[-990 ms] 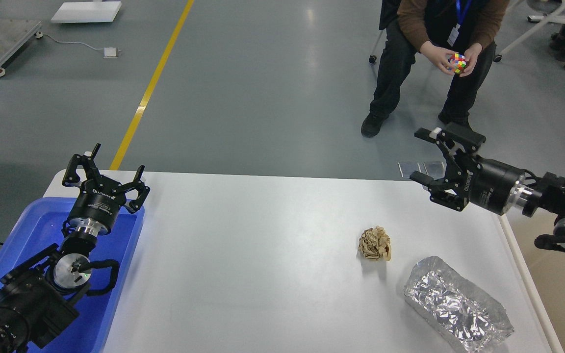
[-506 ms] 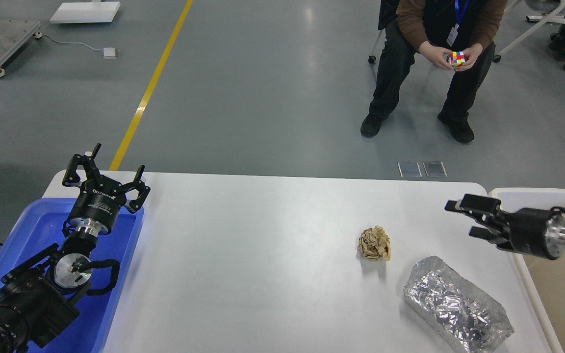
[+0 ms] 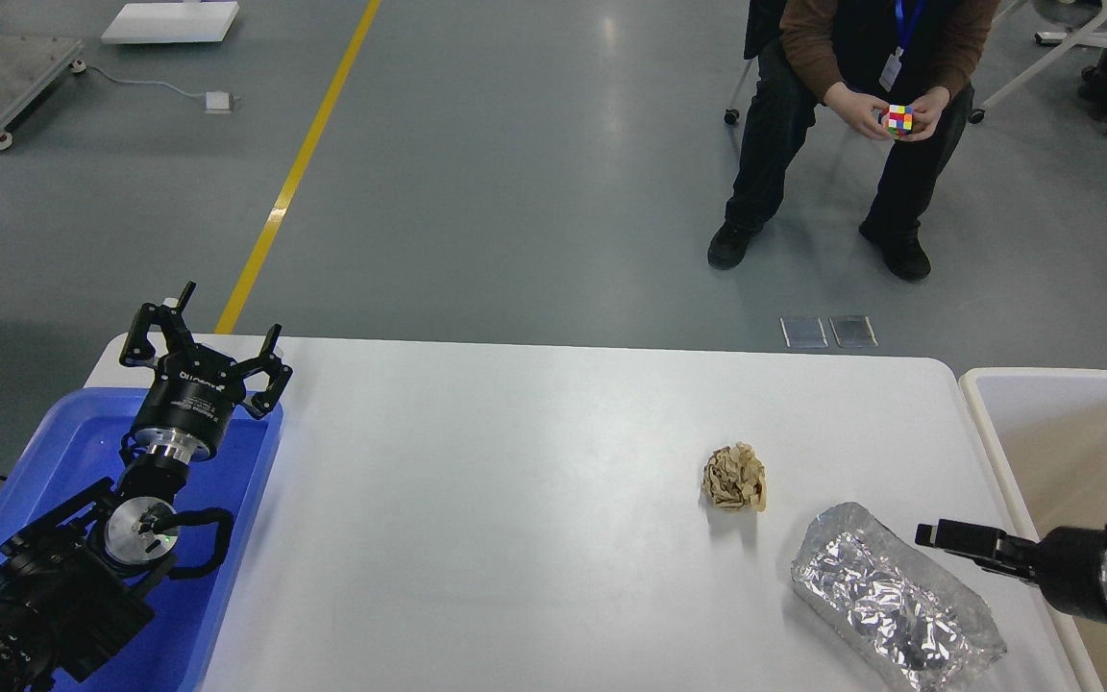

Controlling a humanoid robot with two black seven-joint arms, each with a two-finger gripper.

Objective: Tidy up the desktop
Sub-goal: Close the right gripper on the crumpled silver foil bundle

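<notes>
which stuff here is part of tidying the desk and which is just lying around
Part of the job:
desktop
crumpled brown paper ball
silver foil bag
blue plastic tray
cream-white bin
left gripper
right gripper

Just lying about:
seated person with puzzle cube
yellow floor line
floor plates

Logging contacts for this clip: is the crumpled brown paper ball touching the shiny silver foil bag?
Apart. The head view shows bare white desktop between the crumpled brown paper ball and the shiny silver foil bag.

On the desktop (image 3: 534, 500), a crumpled paper ball (image 3: 734, 477) lies near a foil bag (image 3: 895, 599).
</notes>
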